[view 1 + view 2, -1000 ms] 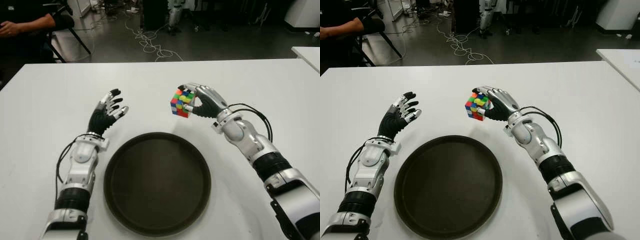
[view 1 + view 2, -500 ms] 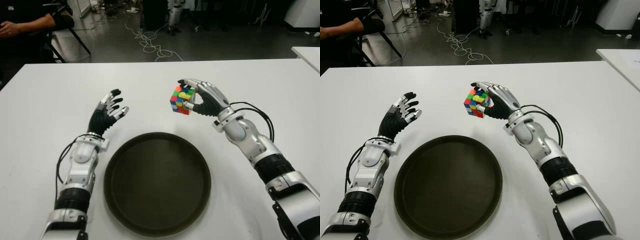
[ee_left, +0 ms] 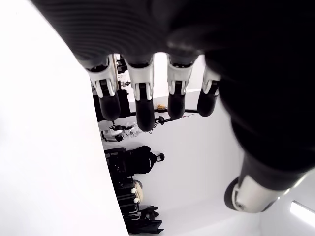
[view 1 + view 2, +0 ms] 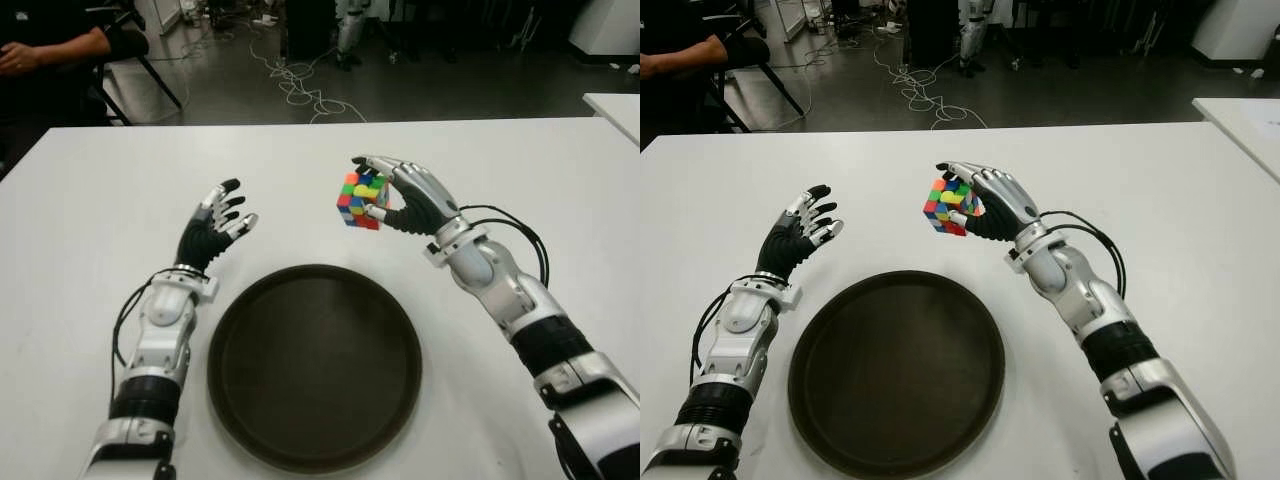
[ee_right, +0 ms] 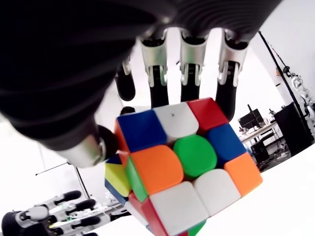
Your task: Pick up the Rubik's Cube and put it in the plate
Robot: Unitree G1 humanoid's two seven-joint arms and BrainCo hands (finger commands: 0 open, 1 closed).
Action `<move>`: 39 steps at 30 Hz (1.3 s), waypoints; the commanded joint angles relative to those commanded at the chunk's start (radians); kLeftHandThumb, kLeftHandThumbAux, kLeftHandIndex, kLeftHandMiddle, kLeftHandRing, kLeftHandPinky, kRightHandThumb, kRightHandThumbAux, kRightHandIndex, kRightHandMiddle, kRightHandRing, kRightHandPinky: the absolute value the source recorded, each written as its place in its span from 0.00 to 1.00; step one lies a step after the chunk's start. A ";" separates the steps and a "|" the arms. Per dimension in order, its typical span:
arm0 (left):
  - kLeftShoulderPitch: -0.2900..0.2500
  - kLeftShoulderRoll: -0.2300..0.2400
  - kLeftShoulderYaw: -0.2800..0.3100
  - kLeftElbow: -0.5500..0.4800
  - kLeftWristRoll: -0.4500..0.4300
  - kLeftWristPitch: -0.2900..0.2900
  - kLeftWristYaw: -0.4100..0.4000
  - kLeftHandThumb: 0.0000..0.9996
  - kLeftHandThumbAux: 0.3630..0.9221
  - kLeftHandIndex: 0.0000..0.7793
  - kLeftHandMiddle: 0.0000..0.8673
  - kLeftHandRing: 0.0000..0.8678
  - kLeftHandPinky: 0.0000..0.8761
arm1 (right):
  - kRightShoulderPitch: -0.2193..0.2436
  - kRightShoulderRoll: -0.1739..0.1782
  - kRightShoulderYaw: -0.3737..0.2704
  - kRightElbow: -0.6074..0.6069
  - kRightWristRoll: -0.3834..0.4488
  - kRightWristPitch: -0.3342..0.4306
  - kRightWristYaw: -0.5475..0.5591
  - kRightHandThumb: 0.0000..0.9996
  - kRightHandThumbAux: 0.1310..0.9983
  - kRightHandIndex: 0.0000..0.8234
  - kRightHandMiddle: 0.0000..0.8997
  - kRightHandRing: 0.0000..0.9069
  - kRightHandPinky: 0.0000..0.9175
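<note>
The cube [image 4: 361, 200] is sitting in the right hand [image 4: 408, 198], whose fingers are clamping it above the white desk [image 4: 90, 230], just beyond the far rim of the dark round plate [image 4: 314, 365]. The left hand [image 4: 212, 230] is hovering left of the plate, fingers spread and holding nothing.

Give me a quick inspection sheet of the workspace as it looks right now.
Surface: white table, bare apart from the job's things.
Job's things: Rubik's Cube held above the table, beyond the plate; dark round plate holds nothing.
Clutter: nothing seen.
Hands: right hand gripping the cube; left hand open, left of the plate.
Cables: black cable along the right forearm; loose cables on the floor.
Surroundings: seated person beyond the table's far left; second table at right.
</note>
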 joint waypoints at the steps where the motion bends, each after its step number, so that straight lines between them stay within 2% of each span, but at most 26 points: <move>1: 0.000 -0.001 0.000 -0.002 0.000 0.002 0.000 0.13 0.59 0.08 0.11 0.12 0.13 | 0.006 0.001 -0.001 -0.013 0.003 0.002 0.007 1.00 0.59 0.19 0.58 0.46 0.28; 11: -0.006 0.002 0.004 0.019 0.002 -0.015 0.003 0.15 0.55 0.10 0.14 0.14 0.13 | 0.061 0.021 -0.002 -0.099 0.043 -0.024 0.050 1.00 0.58 0.19 0.57 0.47 0.36; 18: -0.005 0.002 0.002 0.018 0.003 -0.023 0.003 0.14 0.60 0.10 0.14 0.14 0.13 | 0.090 0.029 0.005 -0.134 0.049 -0.050 0.070 1.00 0.58 0.17 0.58 0.47 0.34; 29: -0.003 0.000 0.001 0.007 0.007 -0.014 0.008 0.13 0.60 0.10 0.14 0.14 0.13 | 0.118 0.040 0.008 -0.179 0.101 -0.076 0.155 1.00 0.58 0.17 0.55 0.50 0.43; 39: 0.001 -0.003 0.000 -0.009 0.005 -0.008 0.009 0.12 0.62 0.10 0.15 0.14 0.12 | 0.141 0.051 0.010 -0.207 0.117 -0.091 0.187 1.00 0.59 0.18 0.49 0.54 0.50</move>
